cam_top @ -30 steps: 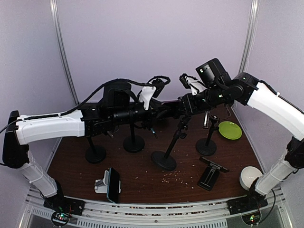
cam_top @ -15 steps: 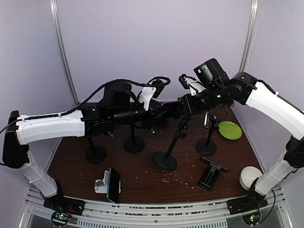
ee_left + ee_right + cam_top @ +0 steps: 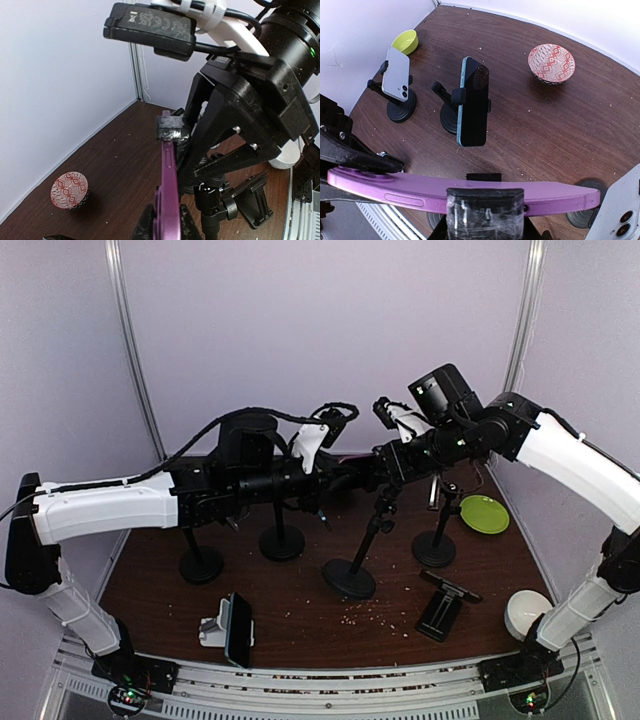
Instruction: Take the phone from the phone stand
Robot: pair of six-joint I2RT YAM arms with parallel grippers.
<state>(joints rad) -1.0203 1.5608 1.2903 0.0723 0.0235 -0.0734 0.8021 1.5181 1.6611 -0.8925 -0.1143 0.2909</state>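
Mid-extraction: my left fingers (image 3: 146, 227) are closed on the phone (image 3: 470, 181), and my right fingers (image 3: 485, 207) pinch the stand's holder. Next, I judge, pull it free of the tilted stand (image 3: 366, 540).

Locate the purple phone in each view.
Left wrist: purple phone edge-on, bottom centre.
Right wrist: lying across the bottom.
Top external: not discernible, hidden where left arm meets right arm.
Shared landmark: red patterned bowl, in both wrist views only.
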